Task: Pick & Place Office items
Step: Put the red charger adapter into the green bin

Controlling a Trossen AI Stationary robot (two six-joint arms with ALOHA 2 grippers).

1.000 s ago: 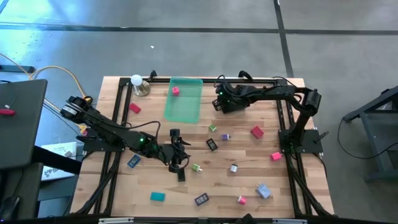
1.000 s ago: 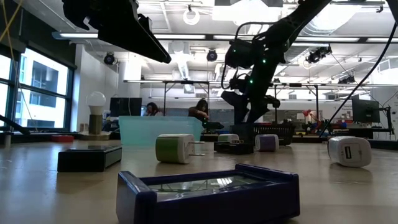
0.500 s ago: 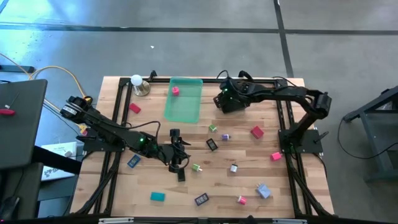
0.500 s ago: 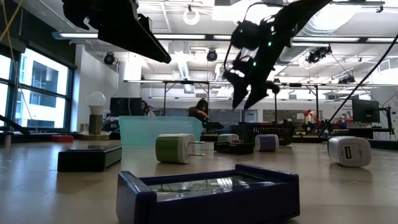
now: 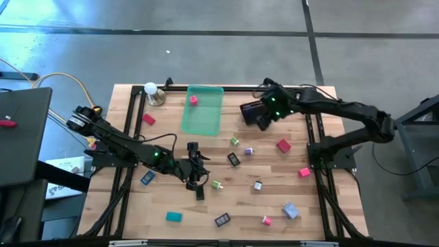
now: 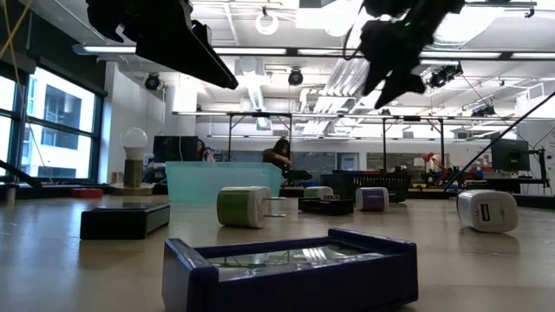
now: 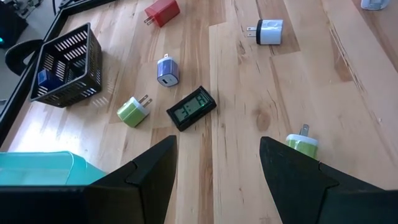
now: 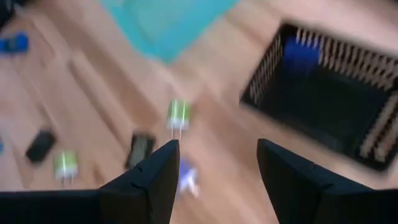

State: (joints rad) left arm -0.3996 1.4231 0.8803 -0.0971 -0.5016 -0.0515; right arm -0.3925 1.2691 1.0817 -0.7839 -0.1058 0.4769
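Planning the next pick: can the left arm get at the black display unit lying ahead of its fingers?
Probably yes. The left gripper is open and empty, and the black display unit lies on bare wood, clear of the green plug beside it.

Left arm low, stretched toward table middle; left gripper [image 5: 195, 173] held above tabletop, fingers [image 7: 149, 177] apart, nothing between. Right arm raised over far side; right gripper [image 5: 250, 114] fingers [image 8: 152, 177] apart, empty.
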